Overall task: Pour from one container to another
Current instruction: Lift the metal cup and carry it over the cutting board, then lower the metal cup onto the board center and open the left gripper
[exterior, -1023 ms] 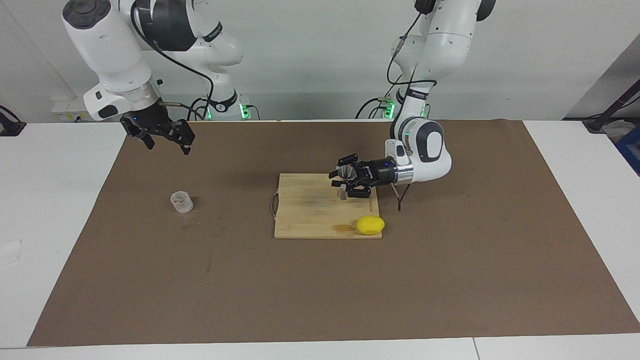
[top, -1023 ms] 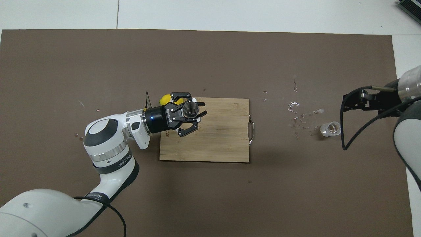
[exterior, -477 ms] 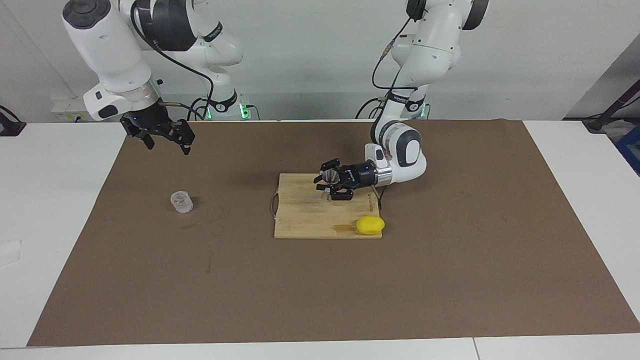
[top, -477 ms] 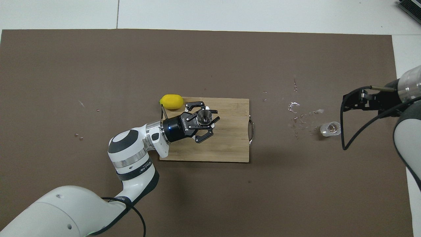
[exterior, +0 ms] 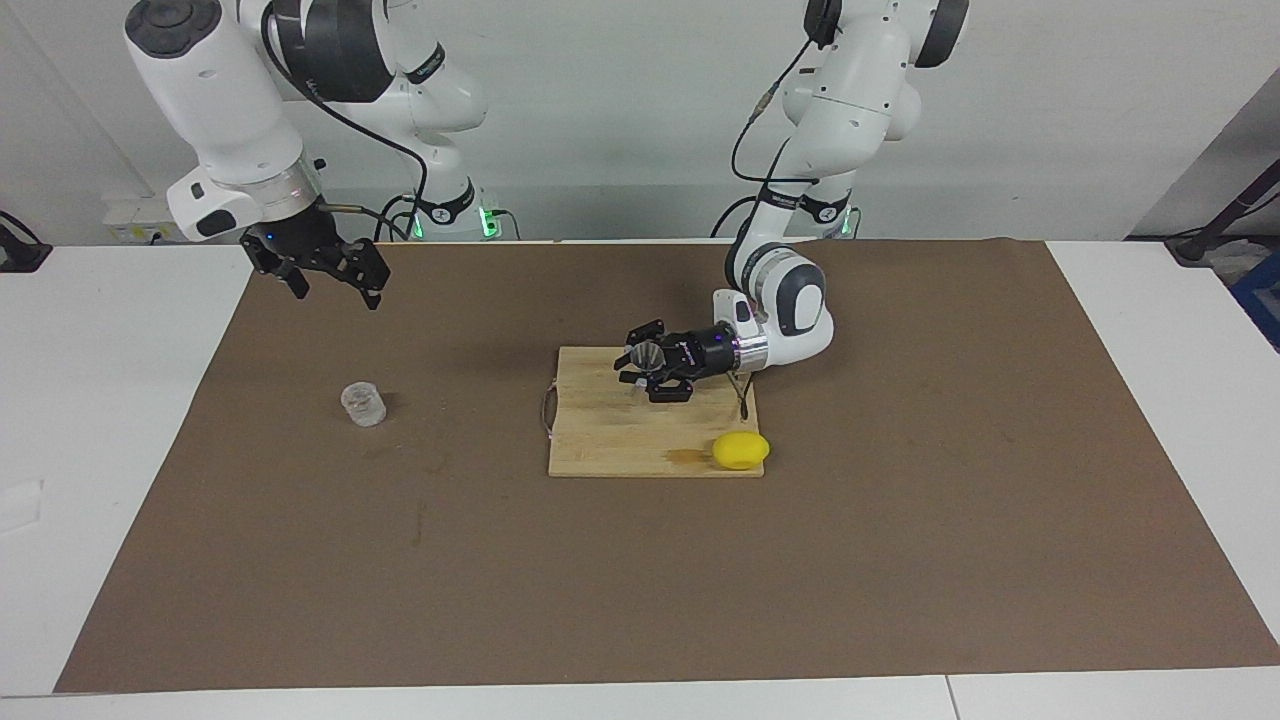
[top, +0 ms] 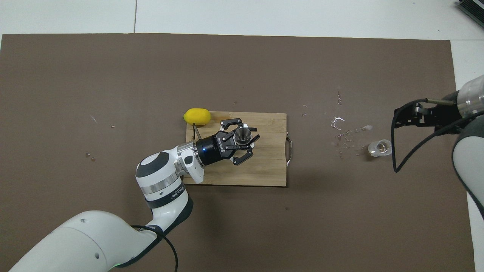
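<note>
Over the board: the left gripper [exterior: 645,372] holds the jigger [exterior: 647,355], jaws closed narrow on it, mouth up as the overhead view shows.
Board: the wooden board [exterior: 600,440] lies mid-table on the brown mat [exterior: 640,580], with a lemon [exterior: 741,450] at its corner toward the left arm's end, farther from the robots.
Cup: the glass cup [exterior: 363,404] stands upright on the mat toward the right arm's end, well apart from the board; small wet splashes [top: 342,130] show on the mat beside it in the overhead view.
Right gripper: the right gripper [exterior: 330,270] hangs with jaws wide and empty above the mat edge at its own end, waiting; the cup sits nearer the robots than the spot beneath it.
Change: over the last second the left arm has carried the jigger across the board toward the cup's end, clearing the lemon, which it covered from above; its grip has tightened slightly. The right arm and the cup have not moved.
Meaning: judged from this, the receiver is being brought toward the cup, not the reverse. No pour has begun; the cup is still ungrasped, so the right arm must pick it up once the jigger is set down or held ready.
Risk: the jigger's narrow waist could slip or tilt in transit.
</note>
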{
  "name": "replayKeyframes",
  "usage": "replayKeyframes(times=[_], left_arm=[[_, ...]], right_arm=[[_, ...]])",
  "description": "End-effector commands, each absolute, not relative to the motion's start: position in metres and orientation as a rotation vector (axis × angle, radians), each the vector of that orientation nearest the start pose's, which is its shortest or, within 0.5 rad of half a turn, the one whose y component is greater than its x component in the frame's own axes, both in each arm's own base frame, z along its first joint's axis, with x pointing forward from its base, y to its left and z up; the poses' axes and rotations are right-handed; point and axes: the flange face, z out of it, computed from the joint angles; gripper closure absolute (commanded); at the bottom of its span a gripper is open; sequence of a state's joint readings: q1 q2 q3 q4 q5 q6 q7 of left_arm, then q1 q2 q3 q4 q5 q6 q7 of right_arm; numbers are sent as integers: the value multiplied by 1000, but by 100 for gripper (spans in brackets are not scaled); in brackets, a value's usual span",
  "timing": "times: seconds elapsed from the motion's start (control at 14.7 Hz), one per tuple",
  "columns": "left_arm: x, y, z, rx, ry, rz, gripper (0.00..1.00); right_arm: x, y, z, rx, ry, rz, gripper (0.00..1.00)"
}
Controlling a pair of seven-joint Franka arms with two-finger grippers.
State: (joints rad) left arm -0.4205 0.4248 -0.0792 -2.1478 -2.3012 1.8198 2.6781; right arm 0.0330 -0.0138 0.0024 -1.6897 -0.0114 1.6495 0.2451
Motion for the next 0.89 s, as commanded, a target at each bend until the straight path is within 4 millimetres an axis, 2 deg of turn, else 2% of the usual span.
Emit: replayKeyframes(times=[0.0, 0.14, 0.68, 0.82], left_arm=[[493, -345, 233, 1285, -918, 1463, 81], [494, -348, 225, 1281, -919, 1467, 81], [492, -346, 217, 1294, -940, 1474, 84], [486, -352, 212, 1282, -938, 1478, 85]], right_arm=[[548, 17, 583, -3115, 314, 31, 0], [548, 17, 584, -3114, 314, 29, 0], [548, 17, 584, -3114, 314, 29, 0], [548, 17, 584, -3114, 314, 29, 0]])
